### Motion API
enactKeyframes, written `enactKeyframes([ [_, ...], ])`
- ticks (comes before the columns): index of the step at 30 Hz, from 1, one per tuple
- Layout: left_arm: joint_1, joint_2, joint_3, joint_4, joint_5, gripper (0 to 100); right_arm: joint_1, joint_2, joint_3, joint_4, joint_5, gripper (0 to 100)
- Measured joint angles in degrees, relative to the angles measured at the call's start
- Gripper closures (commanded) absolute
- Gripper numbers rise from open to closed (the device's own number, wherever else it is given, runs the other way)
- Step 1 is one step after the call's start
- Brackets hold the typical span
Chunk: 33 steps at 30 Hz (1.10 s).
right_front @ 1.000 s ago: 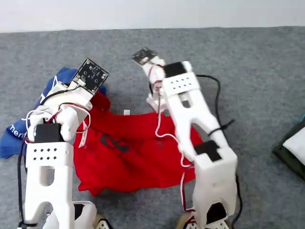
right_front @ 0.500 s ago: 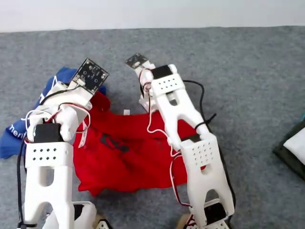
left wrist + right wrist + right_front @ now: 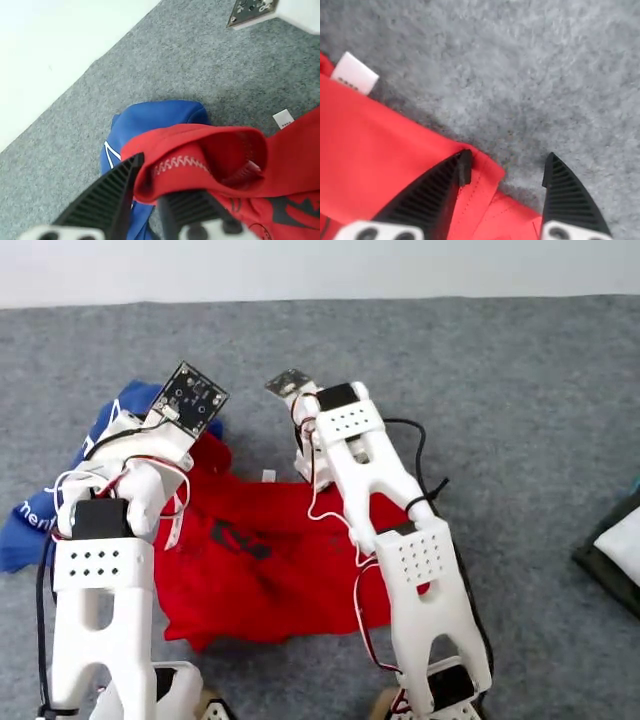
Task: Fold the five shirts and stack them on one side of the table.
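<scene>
Red shirt [image 3: 270,550]: lies spread on the grey table [image 3: 520,390], under and between both arms.
Left gripper [image 3: 150,182]: pinches a bunched fold of the red shirt's edge.
Right gripper [image 3: 508,161]: spread wide at the red shirt's far hem, with one jaw touching the cloth and the other over bare table just beyond.
Blue shirt [image 3: 155,112]: crumpled, partly under the red shirt's pinched fold.
White tag [image 3: 354,73]: on the red shirt's far hem.
Folded clothes [image 3: 615,540]: well apart from the red shirt, on the right arm's side.

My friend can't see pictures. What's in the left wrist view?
The left gripper pinches a bunched-up edge of the red shirt. A blue shirt lies just behind it on the grey table.
</scene>
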Motion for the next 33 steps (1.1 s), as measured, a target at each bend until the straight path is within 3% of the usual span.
enactKeyframes([
  [7, 0.0, 0.0, 0.0, 0.0, 0.0, 100, -0.79, 0.79, -0.88, 0.18, 0.0, 99.2],
  [17, 0.0, 0.0, 0.0, 0.0, 0.0, 100, -0.7, 0.79, -0.97, 0.53, 3.08, 98.7],
  [24, 0.0, 0.0, -1.05, 0.0, 0.35, 100, 1.85, -1.05, -9.32, 10.81, 7.03, 98.7],
  [33, 0.0, 0.0, -16.35, 1.85, 12.48, 100, 10.81, -19.96, -14.07, 12.13, 12.84, 98.7],
])
